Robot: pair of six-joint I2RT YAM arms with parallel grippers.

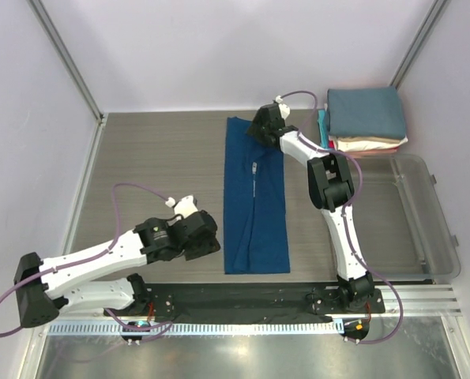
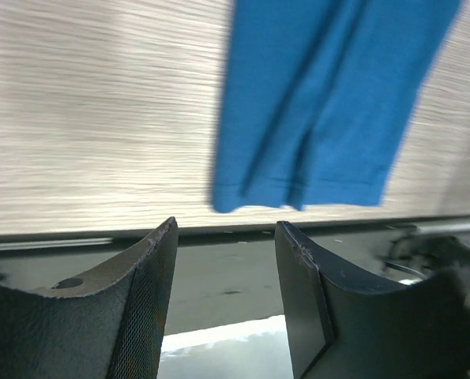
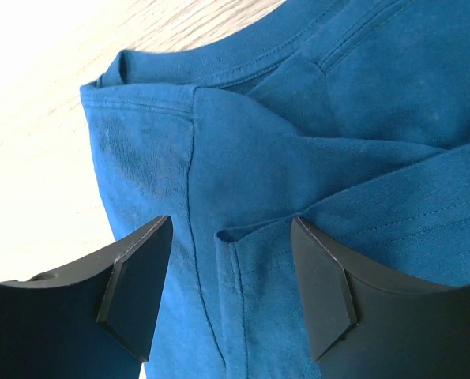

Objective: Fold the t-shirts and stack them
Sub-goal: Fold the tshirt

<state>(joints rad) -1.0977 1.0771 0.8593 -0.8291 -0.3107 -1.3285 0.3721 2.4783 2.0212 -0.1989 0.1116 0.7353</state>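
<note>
The left hand (image 1: 204, 237) is raised over the worktop (image 1: 156, 158) on the near left side, just beside the long left edge of the blue tee (image 1: 254, 197) and apart from it. Its two fingers stand partly open with nothing between them. In its wrist view, bare surface and the near edge of the worktop show through the gap, with the tee's hem end lying beyond the fingertips.

The right hand (image 1: 263, 126) is stretched out to the far end of the same tee, at the collar. Its fingers also stand well apart and clamp nothing. In its wrist view they straddle a folded edge of the blue cloth near the ribbed neckline. Whether the fingertips touch the fabric cannot be told.

The blue tee lies flat in the middle of the worktop, folded lengthwise into a long narrow strip running from near to far. A small white mark shows along its centre line.

A stack of folded tees (image 1: 366, 112) sits at the far right corner of the worktop. A slate-blue one is on top, a teal edge shows at the left, and cream and pink layers lie beneath. A clear bin (image 1: 444, 237) lies just nearer than the stack, along the right side.
</note>
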